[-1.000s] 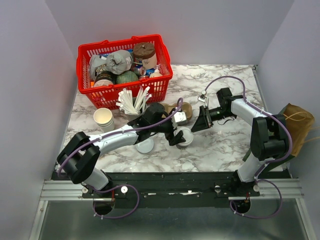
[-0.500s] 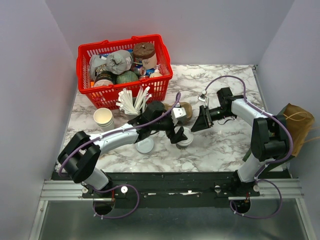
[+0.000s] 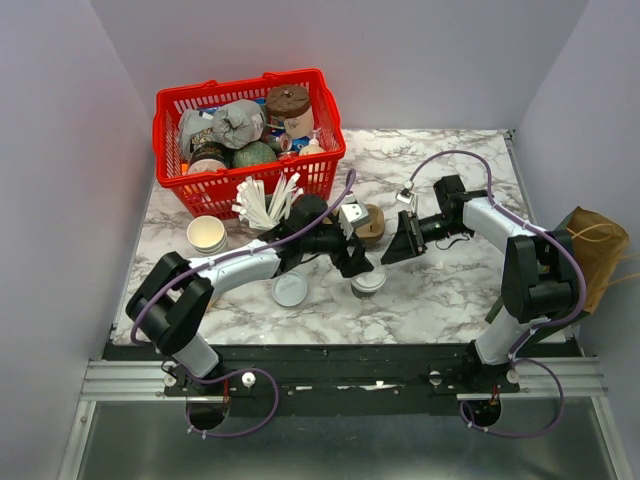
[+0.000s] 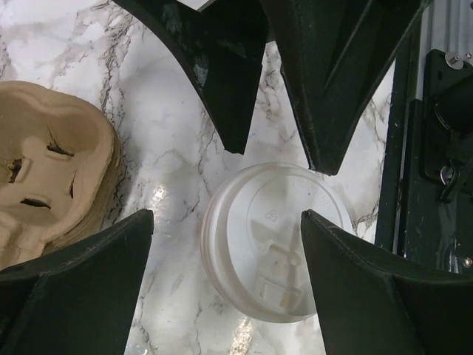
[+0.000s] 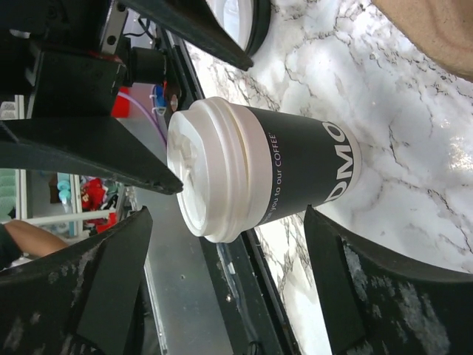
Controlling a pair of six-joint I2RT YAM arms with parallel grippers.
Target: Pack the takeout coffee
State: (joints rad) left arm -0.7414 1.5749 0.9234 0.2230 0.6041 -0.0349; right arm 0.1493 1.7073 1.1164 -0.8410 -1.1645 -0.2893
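Observation:
The takeout coffee (image 3: pixel 368 283) is a dark grey paper cup with white lettering and a white lid, standing upright on the marble table. In the left wrist view its lid (image 4: pixel 277 240) lies below and between my open fingers. My left gripper (image 3: pixel 353 260) hovers just beyond and left of the cup, not touching it. My right gripper (image 3: pixel 402 243) is open and empty to the cup's far right, pointing at it. The right wrist view shows the cup (image 5: pixel 295 170) ahead of my open right gripper (image 5: pixel 228 218). A brown pulp cup carrier (image 3: pixel 371 222) lies behind the cup, also visible in the left wrist view (image 4: pixel 44 163).
A loose flat white lid (image 3: pixel 290 290) lies left of the cup. Stacked lidless cups (image 3: pixel 207 235) stand at the left. A holder of white straws (image 3: pixel 268 205) stands before a full red basket (image 3: pixel 250 185). A brown paper bag (image 3: pixel 595 245) sits off the table's right edge.
My left gripper has shifted slightly toward the far side and still hovers close to the lidded cup. The right arm has not moved.

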